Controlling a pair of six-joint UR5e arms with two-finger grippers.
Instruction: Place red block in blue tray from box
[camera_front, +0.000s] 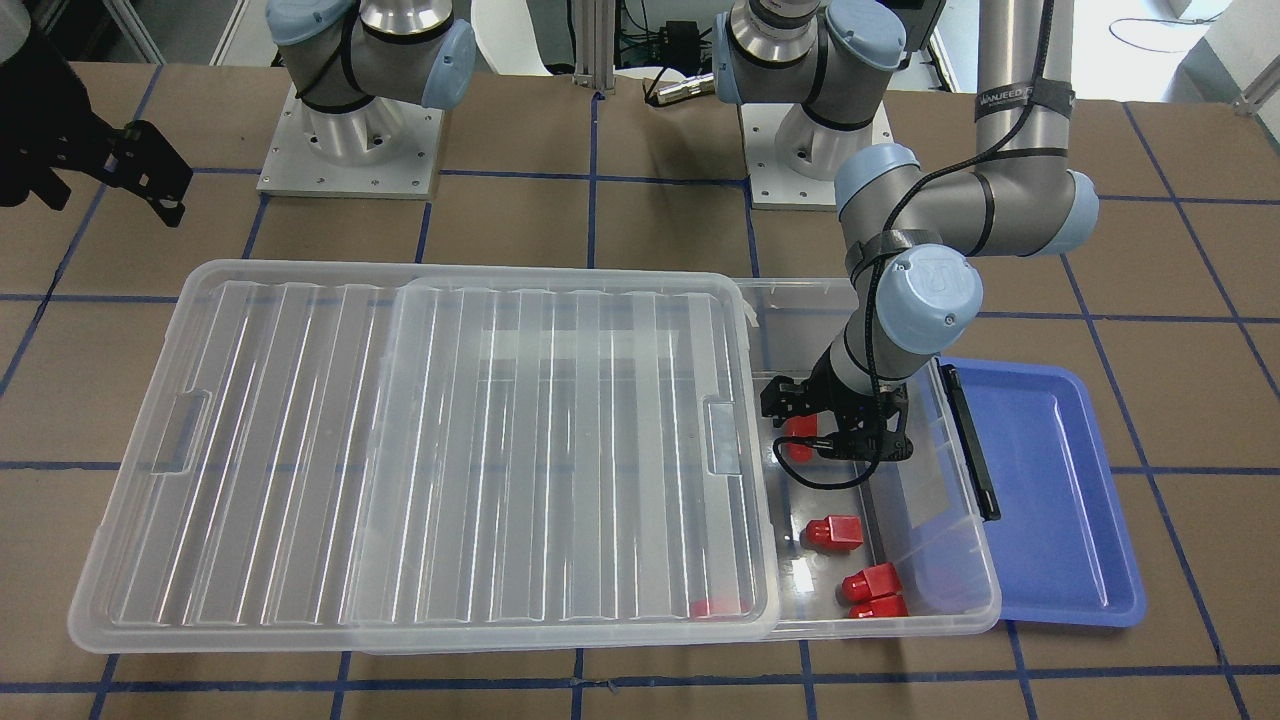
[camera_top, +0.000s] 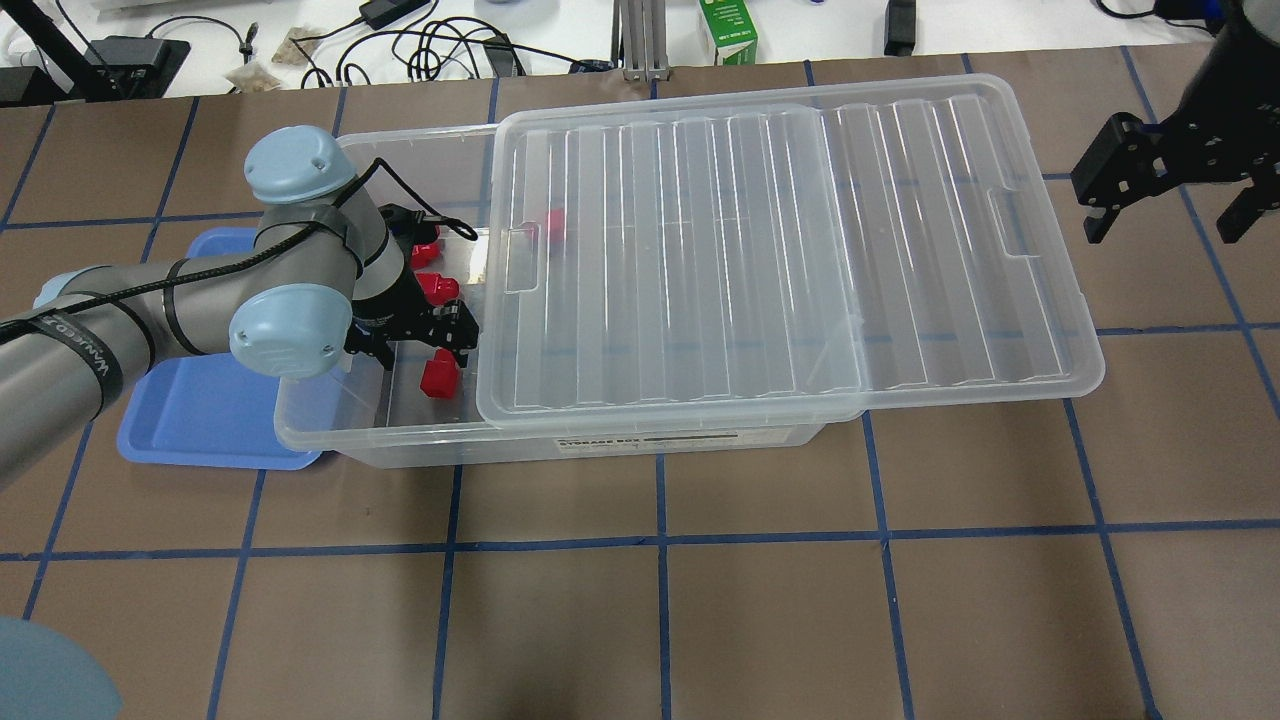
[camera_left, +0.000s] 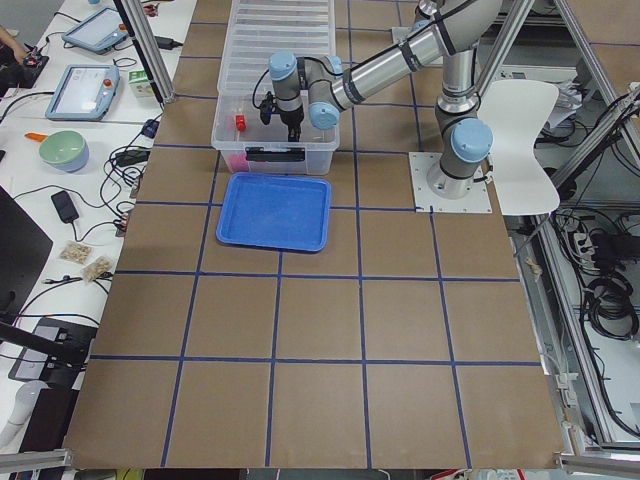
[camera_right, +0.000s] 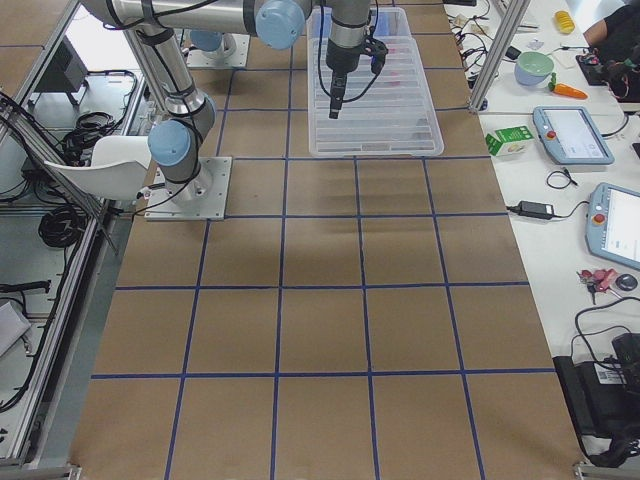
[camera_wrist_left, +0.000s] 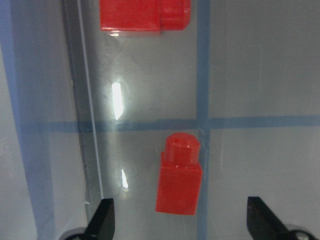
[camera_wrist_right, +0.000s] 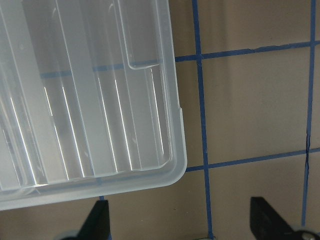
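The blue tray (camera_top: 200, 420) is waiting beside the box (camera_top: 420, 440) for a short carry. The left end effector (camera_wrist_left: 182, 220) is hovering wide open and empty over a red block (camera_wrist_left: 179, 182) inside. The lid (camera_top: 780, 250) is sitting slid aside for access, with the right end effector (camera_wrist_right: 182, 220) hanging open, empty.

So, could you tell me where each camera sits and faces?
Front: across table, facing both bases over the box.
Overhead: behind robot, above left arm, right arm.
Left: table end; left arm nearest.
Right: opposite end; right arm nearest.
Left wrist: over red block; open jaws.
Right wrist: over lid corner; open jaws.
Front, overhead share blue tray.
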